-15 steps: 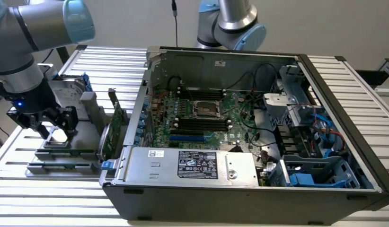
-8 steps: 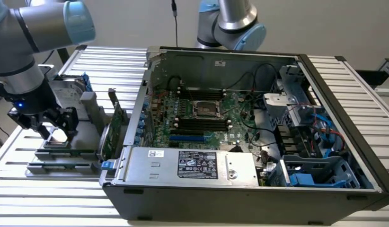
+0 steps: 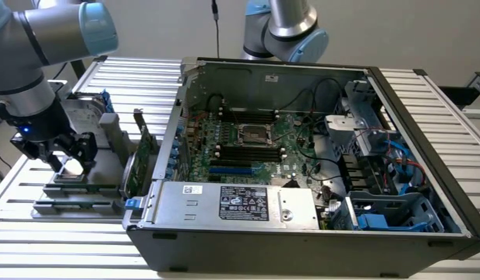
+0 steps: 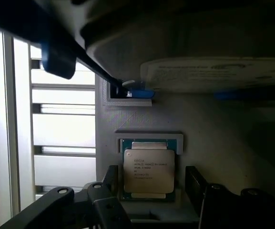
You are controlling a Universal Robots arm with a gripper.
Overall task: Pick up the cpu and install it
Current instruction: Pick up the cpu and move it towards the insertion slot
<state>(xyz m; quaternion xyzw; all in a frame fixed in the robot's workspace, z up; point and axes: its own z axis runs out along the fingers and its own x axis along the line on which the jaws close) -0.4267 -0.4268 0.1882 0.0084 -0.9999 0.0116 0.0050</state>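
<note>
The cpu (image 4: 149,171), a small square chip with a silver top and printed text, lies flat in a shallow recess of a grey holder (image 4: 208,138). My gripper (image 4: 151,180) is open, with one dark finger (image 4: 111,180) on each side of the chip. Nothing is between the fingers but the chip, and I cannot tell whether they touch it. In the exterior view my gripper (image 3: 65,160) hangs low over the grey holder (image 3: 76,195) at that view's left, beside the open computer case (image 3: 302,175). The bare socket (image 3: 254,135) sits mid-motherboard.
A silver hard drive (image 4: 218,74) with blue brackets stands in the holder just past the cpu. A long green circuit card (image 3: 139,157) stands upright between the holder and the case wall. A second arm (image 3: 283,29) rises behind the case. Slatted metal table (image 3: 61,245) surrounds everything.
</note>
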